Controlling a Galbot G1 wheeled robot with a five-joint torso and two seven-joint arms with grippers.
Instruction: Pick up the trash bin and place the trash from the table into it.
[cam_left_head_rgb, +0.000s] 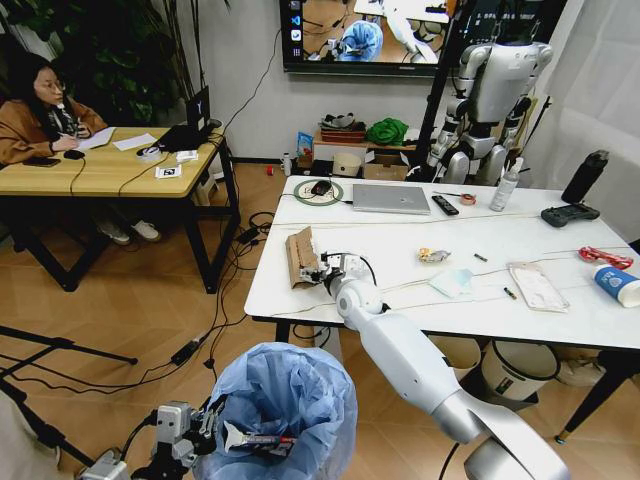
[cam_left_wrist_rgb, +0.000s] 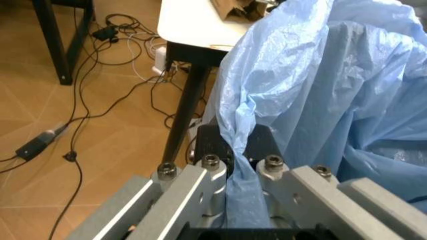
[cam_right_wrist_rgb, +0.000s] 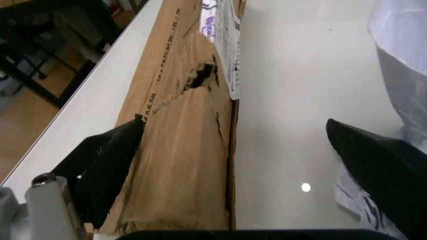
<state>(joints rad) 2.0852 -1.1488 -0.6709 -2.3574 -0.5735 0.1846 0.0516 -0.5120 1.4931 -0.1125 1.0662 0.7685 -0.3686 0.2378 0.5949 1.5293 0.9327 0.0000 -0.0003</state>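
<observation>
My left pincer is clamped on the trash bin's blue liner rim, at six o'clock below the tabletop. My right pincer, spread apart, straddles the brown cardboard box at nine o'clock; next I'd judge it must close squarely.

Left gripper clamped low at the robot's left — right gripper spread wide, arm stretched forward.
</observation>
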